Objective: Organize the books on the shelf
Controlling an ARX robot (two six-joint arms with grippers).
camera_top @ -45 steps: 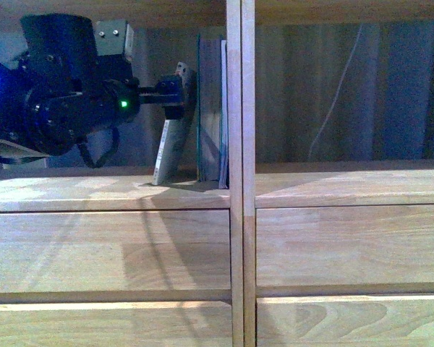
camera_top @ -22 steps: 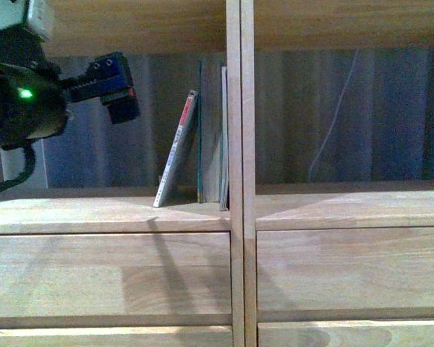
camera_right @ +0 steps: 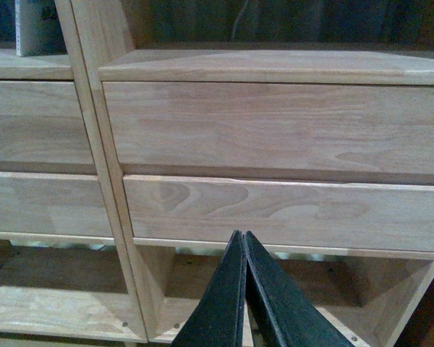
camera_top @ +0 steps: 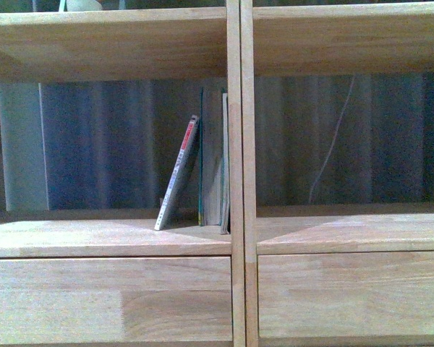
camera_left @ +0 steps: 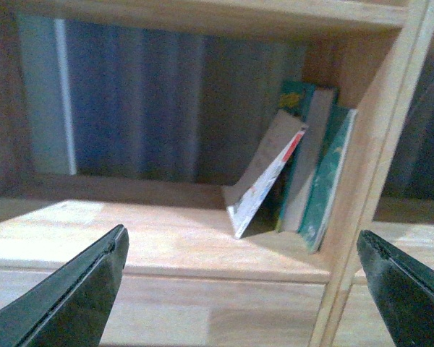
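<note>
The light wooden shelf fills the front view. In its left bay, a thin white book with a red-tipped spine leans right against a few upright teal and grey-edged books standing by the centre post. Neither gripper shows in the front view. In the left wrist view the white book leans on the teal books. My left gripper is open and empty, well back from the books. My right gripper is shut and empty, in front of the lower drawer fronts.
The plank to the left of the books is bare wood. The right bay shows a grey curtain and a thin white cord behind it. Drawer fronts sit below the plank. A lower open compartment shows in the right wrist view.
My left arm, which was at the white book a second ago, has drawn away up and left and left the front view. The white book stays leaning on the stack. The view has shifted upward.
</note>
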